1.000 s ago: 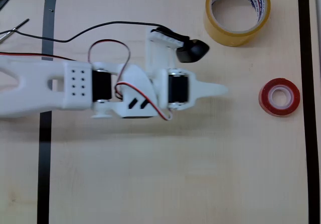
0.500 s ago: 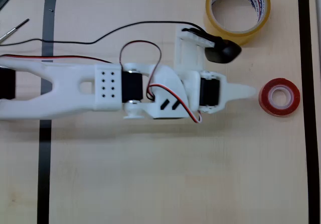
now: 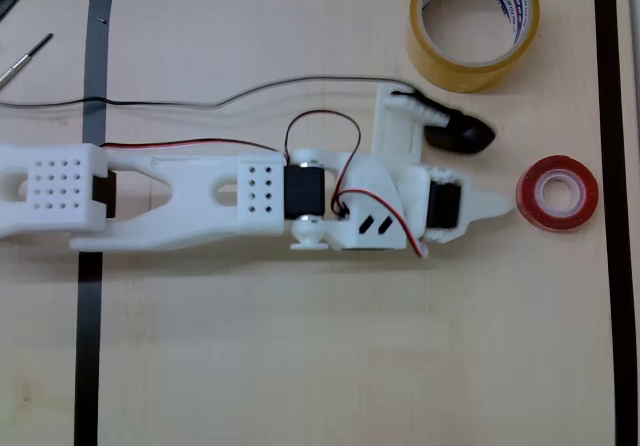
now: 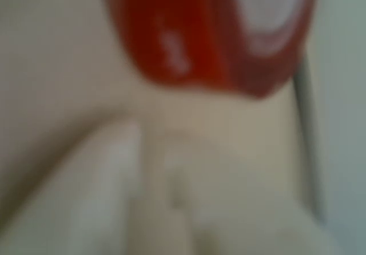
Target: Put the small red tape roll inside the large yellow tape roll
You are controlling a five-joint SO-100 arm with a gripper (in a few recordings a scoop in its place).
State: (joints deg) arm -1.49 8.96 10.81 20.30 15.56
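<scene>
Pale wood-grain tabletop [image 3: 300, 366], bounded by black tape lines [image 3: 90, 296] along the left, top and right edges of the overhead view.

Item, left to right in the overhead view: white arm [image 3: 180, 196], laid out horizontally across the marked area, with red and black wires looped over its joints and a thin cable [image 3: 200, 101] trailing off to the left.

Item: gripper [image 3: 495, 204], at the arm's right end. A white pointed finger is directed rightward at the red roll; a black-tipped part [image 3: 462, 136] stands above it in the picture. The fingers are pressed together.

Item: red roll [image 3: 557, 194], lying flat, white core up, near the right tape line. It is placed directly right of the fingertip, just beside it and possibly touching; a gap cannot be confirmed. In the wrist view, which is heavily blurred, the red roll [image 4: 211, 32] is seen very close, at the upper centre, beyond a pale finger shape.

Item: yellow roll [image 3: 474, 24], standing on its flat face at the top edge, hole open upward, well apart from the gripper and up-left of the red roll.

Risks noted: the roll may be pushed rightward toward the tape line if the finger is advanced without straddling the rim. A flat, low ring may be pinched poorly and slip out during the lift. Nothing is held yet, by the look of it.
</scene>
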